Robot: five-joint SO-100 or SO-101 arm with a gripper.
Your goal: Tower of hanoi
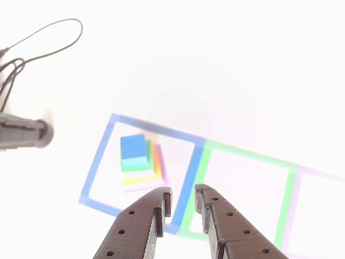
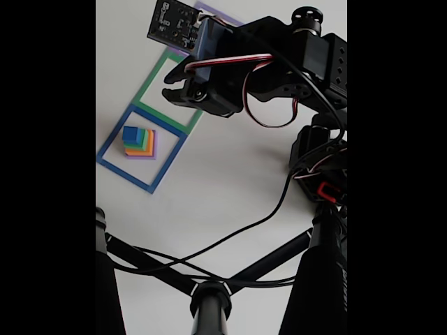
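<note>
The Tower of hanoi (image 1: 139,161) is a stack of square blocks inside the blue tape square (image 1: 92,175). A small blue cube (image 1: 133,147) sits on top, with green, orange and purple layers stepping wider below. In the fixed view the same stack (image 2: 140,142) sits in the blue outline (image 2: 115,166). My gripper (image 1: 183,197) enters the other view from the bottom edge, open, its dark fingers apart and empty, hovering above the blue square's right side, to the right of the stack. In the fixed view the gripper (image 2: 176,85) hangs above the green square.
A green tape square (image 1: 288,186) adjoins the blue one, with a purple outline (image 1: 318,174) beyond it. A black rod end (image 1: 24,133) and a thin cable (image 1: 51,29) lie at the left. A tripod's black legs (image 2: 209,293) and cables cross the fixed view's bottom.
</note>
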